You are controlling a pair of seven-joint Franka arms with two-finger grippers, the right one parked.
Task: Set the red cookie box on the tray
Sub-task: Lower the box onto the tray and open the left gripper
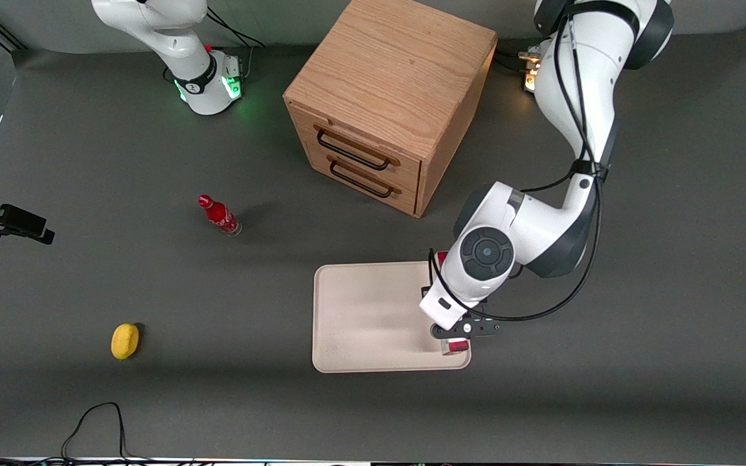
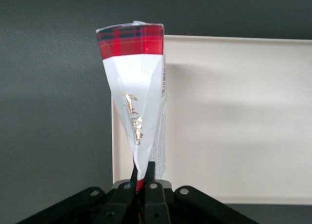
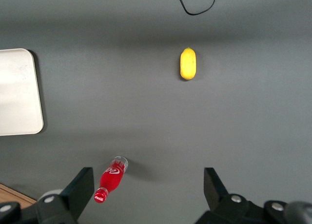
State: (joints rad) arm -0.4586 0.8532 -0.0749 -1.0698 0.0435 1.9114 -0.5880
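The red cookie box, tartan red at its end with a white patch and gold marks, is pinched between my left gripper's fingers. In the front view only its red ends show from under the gripper. The box lies lengthwise over the cream-white tray along the rim at the working arm's end. I cannot tell whether the box touches the tray. The tray's corner also shows in the right wrist view.
A wooden two-drawer cabinet stands farther from the front camera than the tray. A small red bottle and a yellow oval object lie toward the parked arm's end. A black cable loops near the front edge.
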